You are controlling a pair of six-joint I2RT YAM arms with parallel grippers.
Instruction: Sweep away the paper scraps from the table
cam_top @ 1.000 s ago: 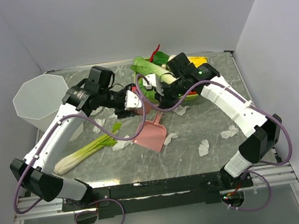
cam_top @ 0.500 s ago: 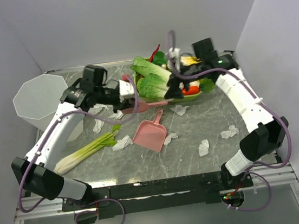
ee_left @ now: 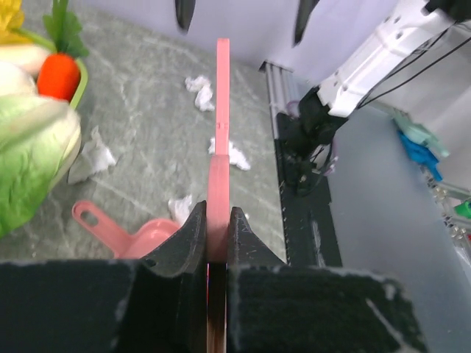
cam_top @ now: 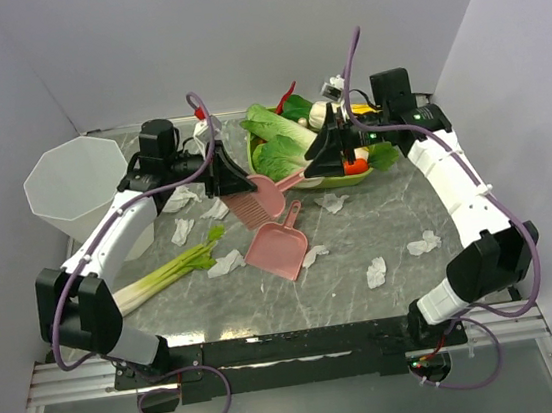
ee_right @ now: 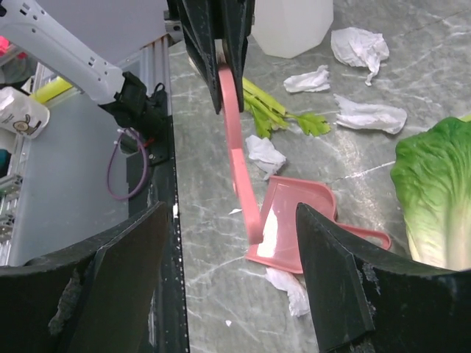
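Your left gripper [cam_top: 228, 175] is clamped on the head of a pink brush [cam_top: 258, 197]. The left wrist view shows the flat head [ee_left: 221, 140] edge-on, pinched between the two fingers [ee_left: 193, 234]. The brush reaches from about 11 o'clock toward your right gripper. Its far end is at the right gripper's fingers; whether the two touch cannot be told.

Your right gripper [cam_top: 335, 149] is at about 1 o'clock, above the green bowl of vegetables [cam_top: 325, 175]. Its jaws are spread wide with the end of the brush's handle between them, as the right wrist view [ee_right: 229, 220] shows.

The paper scraps [cam_top: 228, 263] are all on the surface, scattered:
- One lies just beside the dustpan at its 9 o'clock side, and another [cam_top: 314, 254] at its 3 o'clock side.
- Two [cam_top: 376, 272] [cam_top: 424, 243] lie toward 4 o'clock, well apart from the dustpan.
- One [cam_top: 332, 203] sits just in front of the bowl.
- A cluster [cam_top: 182, 198] lies around 10 o'clock, near the white bin [cam_top: 69, 181].

A leek [cam_top: 164, 276] lies at about 8 o'clock, its green end pointing toward the dustpan.
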